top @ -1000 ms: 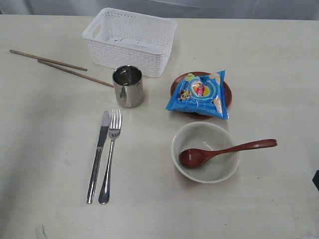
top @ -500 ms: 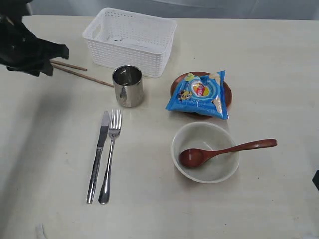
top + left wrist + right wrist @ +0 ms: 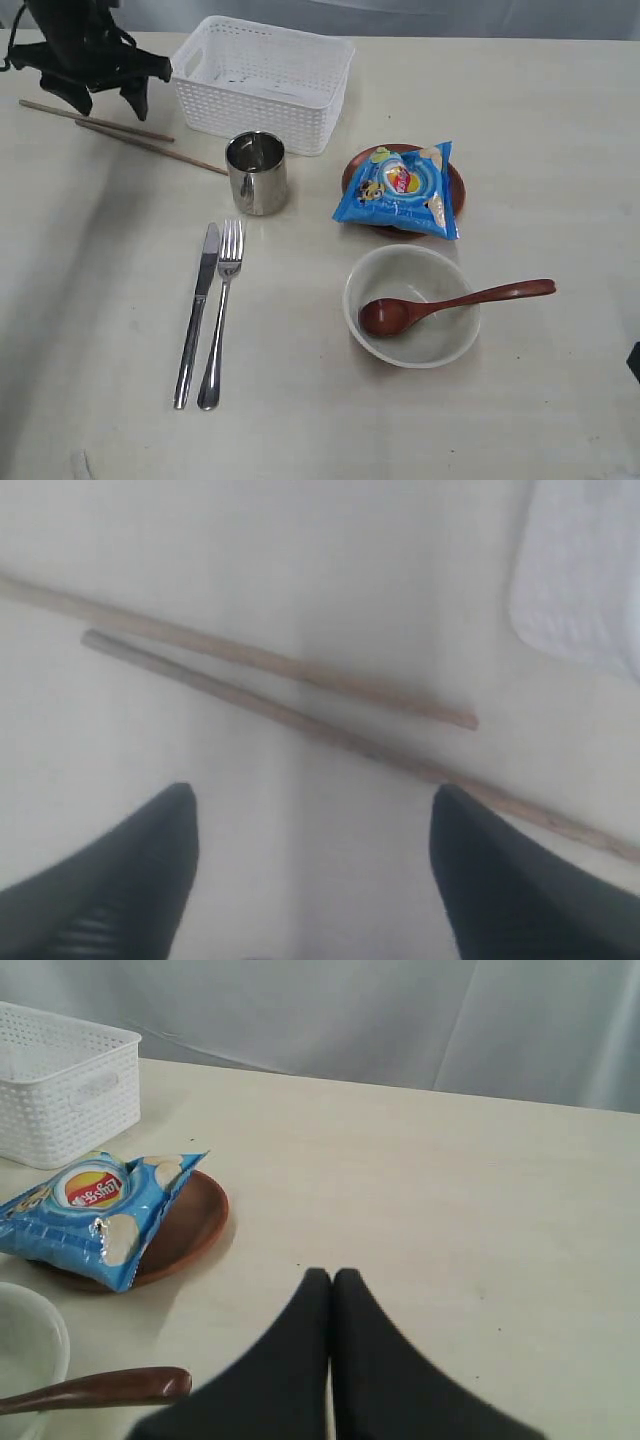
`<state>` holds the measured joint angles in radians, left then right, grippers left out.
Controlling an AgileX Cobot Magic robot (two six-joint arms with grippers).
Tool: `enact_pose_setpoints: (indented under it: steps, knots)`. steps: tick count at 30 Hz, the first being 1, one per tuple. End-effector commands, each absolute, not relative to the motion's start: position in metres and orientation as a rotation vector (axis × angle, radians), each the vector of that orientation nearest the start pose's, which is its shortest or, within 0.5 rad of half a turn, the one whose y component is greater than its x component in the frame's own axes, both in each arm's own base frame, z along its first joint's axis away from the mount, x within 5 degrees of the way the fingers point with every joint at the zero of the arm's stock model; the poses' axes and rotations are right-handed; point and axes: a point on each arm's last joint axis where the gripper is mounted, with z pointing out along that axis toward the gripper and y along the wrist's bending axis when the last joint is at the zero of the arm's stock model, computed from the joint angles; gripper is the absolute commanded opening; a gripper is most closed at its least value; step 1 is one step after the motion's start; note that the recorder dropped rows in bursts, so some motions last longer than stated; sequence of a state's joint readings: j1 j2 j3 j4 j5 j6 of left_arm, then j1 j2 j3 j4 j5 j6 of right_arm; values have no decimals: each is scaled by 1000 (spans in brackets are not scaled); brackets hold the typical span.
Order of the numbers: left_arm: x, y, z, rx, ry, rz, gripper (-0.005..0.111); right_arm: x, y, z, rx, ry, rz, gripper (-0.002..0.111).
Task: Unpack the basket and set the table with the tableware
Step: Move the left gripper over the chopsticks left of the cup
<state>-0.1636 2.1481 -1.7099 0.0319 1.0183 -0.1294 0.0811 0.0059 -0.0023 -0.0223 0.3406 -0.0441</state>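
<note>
We hold the left gripper (image 3: pixel 107 102) wide open and empty over the chopsticks (image 3: pixel 150 147), probably to grasp them; our right gripper (image 3: pixel 332 1278) sits closed, empty.

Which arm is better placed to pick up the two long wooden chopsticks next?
Left. The left gripper is open and hangs directly over the two long wooden chopsticks. The right gripper is shut and far off, well to the right of the round brown plate.

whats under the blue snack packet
A round brown plate; only its rim and one side show. The blue packet covers its middle, so anything else there is hidden.
</note>
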Motion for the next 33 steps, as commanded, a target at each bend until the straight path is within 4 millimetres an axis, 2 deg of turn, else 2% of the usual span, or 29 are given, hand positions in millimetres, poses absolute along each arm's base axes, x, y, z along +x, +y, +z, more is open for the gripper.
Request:
enact_pose_setpoints:
  steps: [1,3,6,8,17,20,23,28,33]
  knots:
    - [453,-66,188,-113,2994,84,55,54,3,183,-113,1818,6,-1]
    - [457,-67,186,34,2975,87,56,54,3,183,-113,1818,6,-1]
    - [456,-69,184,372,2971,98,56,54,3,183,-113,1818,6,-1]
    - [452,-71,183,666,2964,70,56,54,3,183,-113,1818,6,-1]
    - [456,-67,184,1639,2568,204,56,54,3,183,-113,1818,6,-1]
    - [463,-69,179,1686,2467,241,56,54,3,183,-113,1818,6,-1]
    - [466,-71,166,1685,2464,213,56,54,3,183,-113,1818,6,-1]
    - [468,-69,141,1908,2386,227,56,54,3,183,-113,1818,6,-1]
    - [470,-69,131,1940,2375,220,56,54,3,183,-113,1818,6,-1]
